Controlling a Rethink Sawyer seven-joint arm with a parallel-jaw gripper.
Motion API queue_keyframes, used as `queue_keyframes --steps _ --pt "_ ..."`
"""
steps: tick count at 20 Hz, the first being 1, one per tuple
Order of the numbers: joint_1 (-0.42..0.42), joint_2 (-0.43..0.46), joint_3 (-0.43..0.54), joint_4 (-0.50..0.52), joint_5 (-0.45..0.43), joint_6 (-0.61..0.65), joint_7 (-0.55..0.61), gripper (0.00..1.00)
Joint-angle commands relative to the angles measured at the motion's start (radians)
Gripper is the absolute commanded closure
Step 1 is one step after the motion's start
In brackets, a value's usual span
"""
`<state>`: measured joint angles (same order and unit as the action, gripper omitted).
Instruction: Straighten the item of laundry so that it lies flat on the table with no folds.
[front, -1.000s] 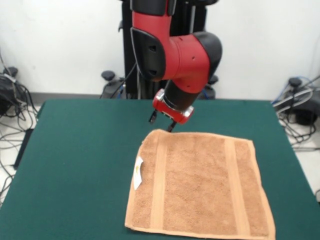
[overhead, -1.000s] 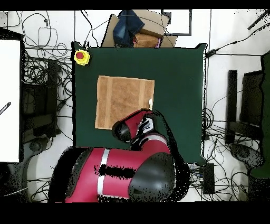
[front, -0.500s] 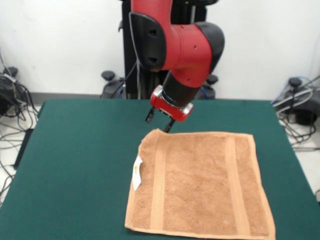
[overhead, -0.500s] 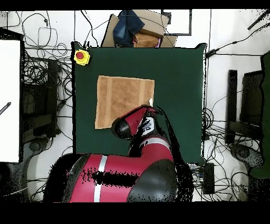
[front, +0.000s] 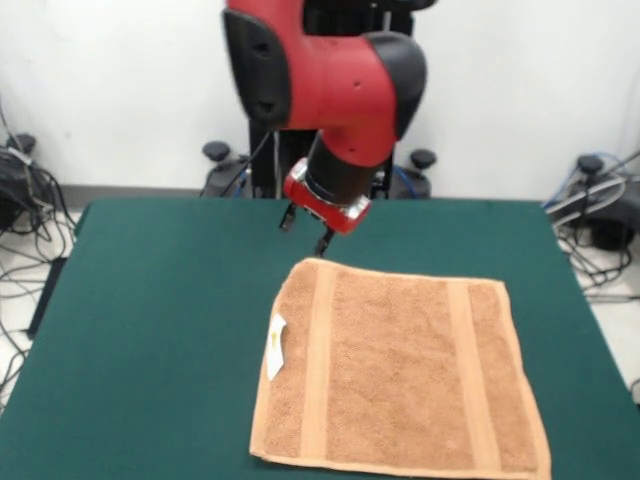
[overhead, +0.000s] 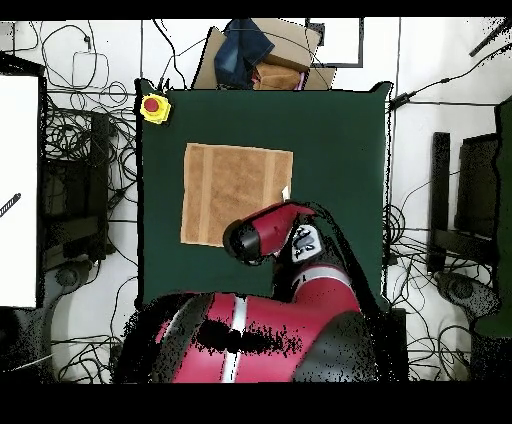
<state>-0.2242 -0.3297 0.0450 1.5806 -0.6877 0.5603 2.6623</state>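
Lying spread on the dark green tabletop (front: 160, 330), the orange-tan terry towel (front: 395, 375) sits right of centre in the front view, reaching toward the near edge. At the towel's left edge a small white tag (front: 276, 345) sticks out, slightly lifted. Just right of the tag runs one flat woven band (front: 316, 370), and a second band (front: 470, 375) runs parallel to it near the right edge. The cloth looks nearly flat, with its far left corner a little rounded and raised.

Above that far left corner hangs the gripper (front: 305, 230) on the red and black arm (front: 330, 80). Its two short dark fingers (front: 324, 243) stand a small way apart with nothing between them, and they are clear of the towel, just beyond its corner.

From overhead, a yellow box with a red button (overhead: 153, 107) rests at the table's corner, the towel (overhead: 225, 190) lies toward that side of the tabletop (overhead: 340, 150), and the arm (overhead: 265, 232) covers the towel's corner nearest the robot, hiding the gripper there.
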Motion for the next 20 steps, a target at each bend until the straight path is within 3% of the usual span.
queue_keyframes --steps 1,3,7,14,20 --pt "-0.147 0.043 0.251 0.182 0.092 0.128 -0.317 0.0" --pt "-0.149 0.027 0.253 0.205 0.117 0.17 -0.279 0.0" --pt "-0.113 0.037 0.199 0.159 0.079 0.14 -0.174 0.0" --pt "-0.093 0.052 0.158 0.083 -0.074 0.001 -0.179 0.0" --pt "-0.027 0.139 0.103 -0.027 -0.152 -0.053 -0.058 0.0"
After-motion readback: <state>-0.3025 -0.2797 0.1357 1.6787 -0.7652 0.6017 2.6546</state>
